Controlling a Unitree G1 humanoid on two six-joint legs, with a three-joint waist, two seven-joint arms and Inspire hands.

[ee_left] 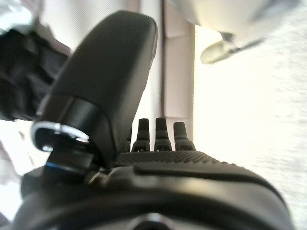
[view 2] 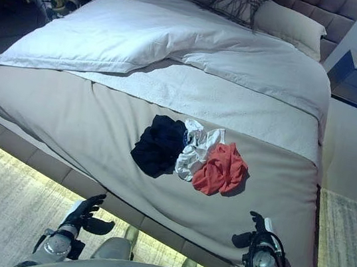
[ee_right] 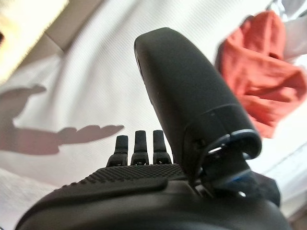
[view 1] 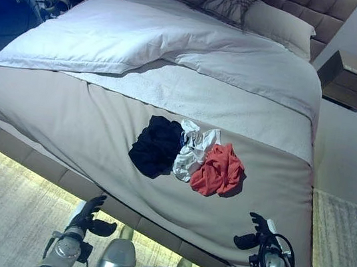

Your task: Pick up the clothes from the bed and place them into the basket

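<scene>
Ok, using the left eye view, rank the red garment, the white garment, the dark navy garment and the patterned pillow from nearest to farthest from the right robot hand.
1. Red garment: just up the bed from the right robot hand, right end of the pile.
2. White garment: middle of the pile.
3. Dark navy garment: left end of the pile.
4. Patterned pillow: at the headboard, clearly farthest.

Dim room, warm glow under the bed, blown-out wrist views.
</scene>
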